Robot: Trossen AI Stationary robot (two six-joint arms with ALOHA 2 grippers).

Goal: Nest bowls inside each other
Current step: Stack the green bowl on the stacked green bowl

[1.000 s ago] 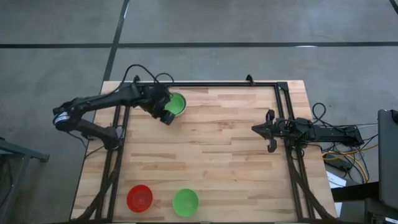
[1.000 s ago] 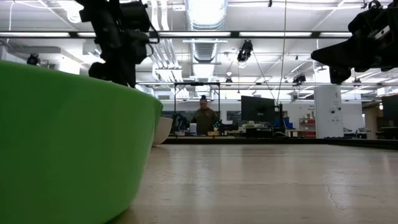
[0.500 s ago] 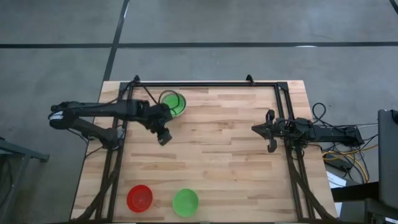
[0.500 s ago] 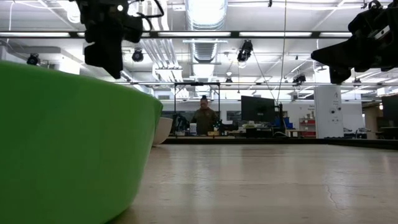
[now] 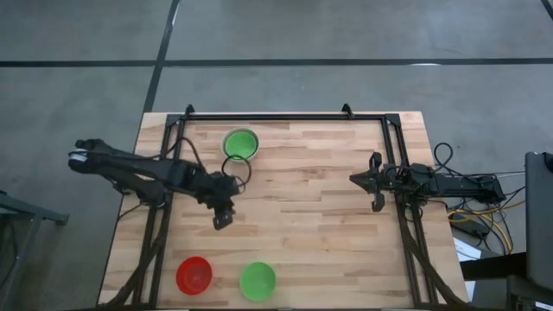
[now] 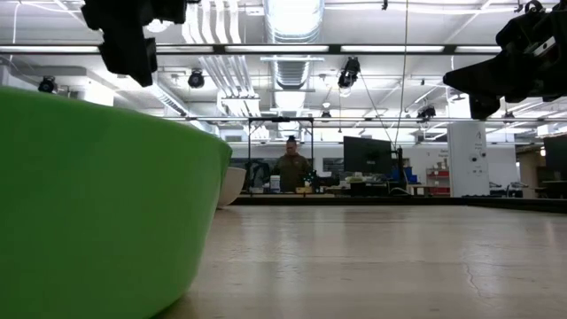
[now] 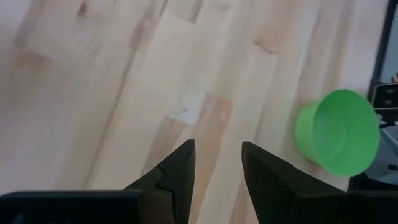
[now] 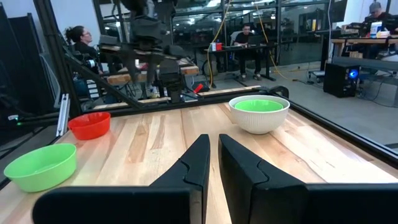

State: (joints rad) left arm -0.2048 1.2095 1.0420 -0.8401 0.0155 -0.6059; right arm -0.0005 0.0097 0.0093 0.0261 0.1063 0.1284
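Your tabletop [image 5: 311,190] carries a white-grey bowl [image 8: 259,116] at the far edge with a green one [image 5: 240,143] already nested inside, mouths up, so it looks like the base of the stack. The loose green bowl [image 5: 257,280] and red bowl [image 5: 193,275] sit upright side by side at the near edge. Your left claw [image 5: 222,216] hangs empty between them, fingers apart. The right claw [image 5: 374,182] waits at its side, fingers narrow, empty.
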